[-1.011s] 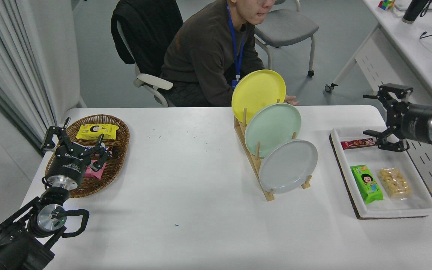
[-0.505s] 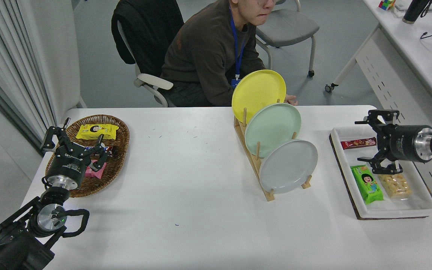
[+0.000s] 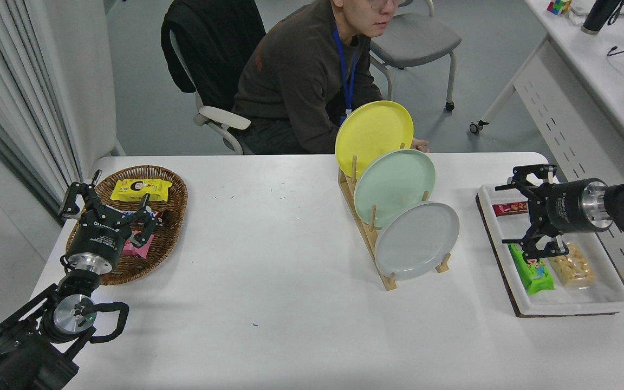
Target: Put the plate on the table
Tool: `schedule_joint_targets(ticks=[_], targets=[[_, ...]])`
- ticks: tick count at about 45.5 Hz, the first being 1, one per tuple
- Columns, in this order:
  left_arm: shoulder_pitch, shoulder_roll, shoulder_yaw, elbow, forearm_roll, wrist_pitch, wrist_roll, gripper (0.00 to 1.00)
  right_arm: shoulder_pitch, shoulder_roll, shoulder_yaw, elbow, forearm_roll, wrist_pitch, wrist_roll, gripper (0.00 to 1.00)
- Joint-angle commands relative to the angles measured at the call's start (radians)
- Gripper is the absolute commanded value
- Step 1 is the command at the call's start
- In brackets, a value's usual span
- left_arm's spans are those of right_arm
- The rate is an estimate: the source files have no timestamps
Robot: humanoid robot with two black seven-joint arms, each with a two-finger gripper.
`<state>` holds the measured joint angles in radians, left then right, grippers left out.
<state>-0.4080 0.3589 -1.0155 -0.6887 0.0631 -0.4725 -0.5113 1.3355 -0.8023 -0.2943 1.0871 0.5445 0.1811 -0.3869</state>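
The pale grey plate (image 3: 416, 240) stands on edge in the front slot of a wooden rack (image 3: 369, 238) on the white table (image 3: 268, 281). A mint green plate (image 3: 394, 187) and a yellow plate (image 3: 374, 135) stand behind it in the same rack. My right gripper (image 3: 518, 214) is open and empty, pointing left, over the white tray a short way right of the grey plate. My left gripper (image 3: 107, 208) is parked at the lower left over a wicker basket, open.
A white tray (image 3: 604, 295) at the right holds a red bar (image 3: 509, 208), a green snack pack (image 3: 534, 273) and a clear bag of biscuits (image 3: 571, 265). A wicker basket (image 3: 174, 189) with snacks stands at the left. A person (image 3: 301, 76) sits at the far side, a hand (image 3: 419, 144) behind the rack.
My right gripper has moved left and down, from over the far part of the tray to further over it, closer to the grey plate. The left arm and the plates have not moved.
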Motion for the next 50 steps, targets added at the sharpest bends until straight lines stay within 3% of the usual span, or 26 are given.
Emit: schedule_joint_targets(ticks=[1, 28, 50], targets=[[0.000, 0.000, 0.000, 0.000, 0.000, 0.000, 0.000, 0.98, -0.042, 0.006, 0.095, 0.004, -0.029, -0.014, -0.023, 1.00], [0.000, 0.000, 0.000, 0.000, 0.000, 0.000, -0.001, 0.98, -0.047, 0.170, 0.126, -0.098, -0.184, -0.011, -0.023, 1.00], [0.000, 0.000, 0.000, 0.000, 0.000, 0.000, -0.001, 0.98, -0.050, 0.267, 0.115, -0.136, -0.100, -0.012, -0.026, 1.00]])
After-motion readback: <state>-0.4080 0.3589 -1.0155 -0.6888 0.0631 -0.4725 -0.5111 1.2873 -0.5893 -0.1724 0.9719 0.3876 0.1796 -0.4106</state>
